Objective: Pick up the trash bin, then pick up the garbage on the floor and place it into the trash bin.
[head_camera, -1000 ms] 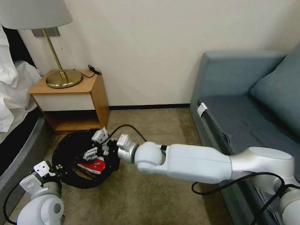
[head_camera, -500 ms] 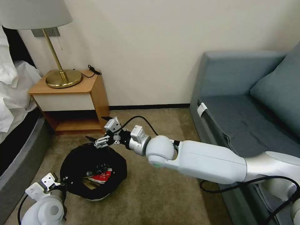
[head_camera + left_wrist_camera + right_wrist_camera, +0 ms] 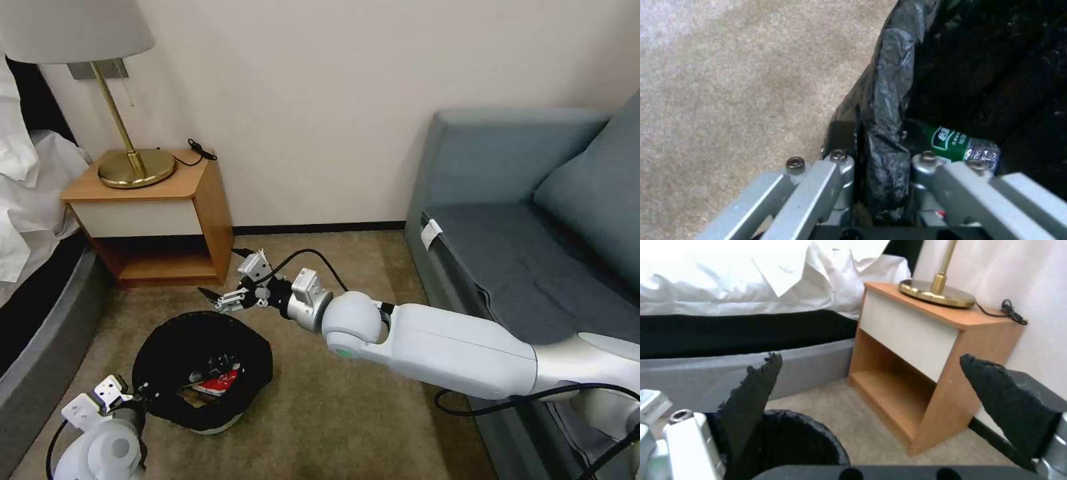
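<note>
Two grippers are in play. Nearest the robot, at about 7 o'clock in the head view, the left gripper [image 3: 137, 393] is opening around the rim of the trash bin [image 3: 257, 363]; the left wrist view shows its jaws partly open around the folded black liner [image 3: 885, 133] at the lip, one finger outside and one inside. The bin sits on the carpet [image 3: 320, 413] just beyond that gripper, mouth upward. Its contents, as far as visible: a red snack packet [image 3: 219, 385] with something tan beside it, and a clear bottle with a green label [image 3: 958, 145] lying on its side against the near wall, long axis roughly across the gripper's line. Further items cannot be confirmed. Past the bin's far rim, at about 12 o'clock from it, the right gripper [image 3: 223, 300] hangs above the carpet with its dark fingers [image 3: 753, 386] spread wide and nothing between them. It stands apart from the bin, pointing toward the nightstand [image 3: 200, 200]. No litter is seen on the floor in these views, so the collection appears largely complete. The left arm is the nearer to the bin and is already releasing it; the bin lies at 6 o'clock from the right gripper.
</note>
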Motion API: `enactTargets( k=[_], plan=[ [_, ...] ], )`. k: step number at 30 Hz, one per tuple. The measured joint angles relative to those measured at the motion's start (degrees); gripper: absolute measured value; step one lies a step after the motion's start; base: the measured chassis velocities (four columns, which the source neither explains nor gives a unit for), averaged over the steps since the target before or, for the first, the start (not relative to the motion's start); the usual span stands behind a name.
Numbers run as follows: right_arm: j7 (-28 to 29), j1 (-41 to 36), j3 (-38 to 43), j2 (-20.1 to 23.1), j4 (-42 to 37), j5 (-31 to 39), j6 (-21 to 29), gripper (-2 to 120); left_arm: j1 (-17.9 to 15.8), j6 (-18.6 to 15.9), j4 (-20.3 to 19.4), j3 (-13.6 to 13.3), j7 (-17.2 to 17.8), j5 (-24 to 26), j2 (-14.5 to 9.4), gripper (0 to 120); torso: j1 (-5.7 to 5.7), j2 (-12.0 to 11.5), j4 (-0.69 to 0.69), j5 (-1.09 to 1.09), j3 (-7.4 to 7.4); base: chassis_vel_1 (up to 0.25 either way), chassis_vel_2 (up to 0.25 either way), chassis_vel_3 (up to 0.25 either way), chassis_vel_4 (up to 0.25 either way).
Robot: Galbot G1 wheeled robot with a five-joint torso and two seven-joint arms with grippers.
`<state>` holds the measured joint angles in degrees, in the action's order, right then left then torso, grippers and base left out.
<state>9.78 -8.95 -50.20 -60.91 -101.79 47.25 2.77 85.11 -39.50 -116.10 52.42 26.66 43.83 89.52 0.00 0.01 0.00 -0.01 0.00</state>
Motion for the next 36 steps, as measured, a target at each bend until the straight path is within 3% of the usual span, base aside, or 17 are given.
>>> enactTargets(
  k=[9, 10, 13, 14, 15, 17, 18, 19, 20, 23, 25, 29, 30, 32, 33, 36],
  plan=[
    [0.01, -0.87, 2.16, 1.81, -0.92, 0.15, 0.0, 100, 1.84, 2.16, -3.55, -0.23, -4.93, -7.49, 0.08, 57, 0.0, 0.0, 0.0, 0.01, 0.0, 0.0, 0.0, 0.0, 0.0],
    [0.01, -0.87, 2.16, 1.81, -0.92, 0.15, 0.0, 100, 1.84, 2.16, -3.55, -0.23, -4.93, -7.49, 0.08, 57, 0.0, 0.0, 0.0, 0.01, 0.0, 0.0, 0.0, 0.0, 0.0],
    [0.29, -1.91, 4.45, 3.22, -1.99, 0.66, 0.09, 100, 2.81, 6.8, -4.79, 0.11, -11.34, -13.17, 0.03, 69, 0.0, 0.0, 0.01, 0.01, 0.0, 0.0, 0.0, 0.0, 0.0],
    [1.14, -2.73, 6.32, 4.11, -2.8, 1.22, 0.43, 100, 3.22, 11.63, -5.17, 0.46, -16.5, -15.77, -0.15, 74, 0.0, 0.0, 0.01, 0.01, 0.0, 0.0, 0.0, 0.0, 0.0],
    [1.14, -2.73, 6.32, 4.11, -2.8, 1.22, 0.43, 100, 3.22, 11.63, -5.17, 0.46, -16.5, -15.77, -0.15, 74, 0.0, 0.0, 0.01, 0.01, 0.0, 0.0, 0.0, 0.0, 0.0],
    [3.14, -4.71, 10.09, 5.56, -4.24, 2.13, 1.13, 100, 3.53, 19.14, -5.35, 1.23, -24.25, -17.98, -0.56, 86, 0.0, 0.0, 0.01, 0.02, 0.0, 0.0, 0.0, 0.0, 0.0],
    [3.53, -5.08, 10.67, 5.8, -4.47, 2.18, 1.2, 100, 3.56, 20.09, -5.38, 1.35, -25.22, -18.14, -0.61, 86, 0.0, 0.0, 0.01, 0.02, 0.0, 0.0, 0.0, 0.0, 0.0],
    [5.65, -7.4, 13.81, 7.08, -5.78, 2.26, 1.23, 100, 3.68, 24.19, -5.67, 1.75, -29.51, -18.49, -0.98, 93, 0.0, 0.0, 0.0, 0.01, 0.0, 0.0, 0.0, 0.0, 0.0],
    [7.28, -9.89, 16.84, 8.22, -6.99, 1.77, 1.04, 100, 3.83, 25.9, -5.91, 1.77, -31.72, -18.57, -1.31, 98, 0.0, 0.0, 0.01, 0.03, 0.0, 0.0, 0.0, 0.0, 0.0],
    [9.37, -14.4, 22.38, 9.9, -9.18, 0.71, 1.11, 100, 4.11, 27.54, -6.08, 1.67, -33.91, -19.3, -1.81, 100, 0.0, 0.0, 0.0, 0.03, 0.0, 0.0, 0.0, 0.0, 0.0],
    [11.58, -21.48, 31.51, 12.34, -13.09, -1.72, 2.67, 100, 4.6, 29.51, -6.15, 1.2, -36.3, -21.62, -2.48, 100, 0.0, 0.0, -0.02, 0.04, 0.0, 0.0, 0.0, 0.0, 0.0],
    [13.48, -28.5, 40.5, 13.97, -16.95, -5.53, 3.89, 100, 4.87, 30.66, -6.38, 0.64, -37.89, -23.4, -2.97, 100, 0.0, 0.0, 0.0, 0.01, -0.01, 0.0, 0.0, 0.0, 0.0],
    [14.42, -33.88, 46.91, 14.18, -19.32, -8.64, 4.84, 100, 4.94, 31.01, -6.6, 0.21, -38.22, -23.95, -3.21, 100, 0.0, 0.0, 0.0, 0.03, 0.0, 0.0, 0.0, 0.0, 0.0],
    [15.61, -42.3, 55.8, 13.33, -23.1, -13.34, 6.93, 100, 4.93, 31.36, -6.92, -0.43, -38.34, -24.82, -3.51, 100, 0.0, 0.0, -0.02, 0.03, 0.0, 0.0, 0.0, 0.0, 0.0],
    [15.61, -42.3, 55.8, 13.33, -23.1, -13.34, 6.93, 100, 4.93, 31.36, -6.92, -0.43, -38.34, -24.82, -3.51, 100, 0.0, 0.0, -0.02, 0.03, 0.0, 0.0, 0.0, 0.0, 0.0],
    [16.83, -54.45, 67.48, 9.14, -29.07, -21.52, 10.27, 100, 5.04, 31.82, -7.34, -1.36, -38.1, -25.73, -3.85, 100, 0.0, 0.0, 0.0, 0.0, -0.01, 0.0, 0.0, 0.0, 0.0]
  ],
)
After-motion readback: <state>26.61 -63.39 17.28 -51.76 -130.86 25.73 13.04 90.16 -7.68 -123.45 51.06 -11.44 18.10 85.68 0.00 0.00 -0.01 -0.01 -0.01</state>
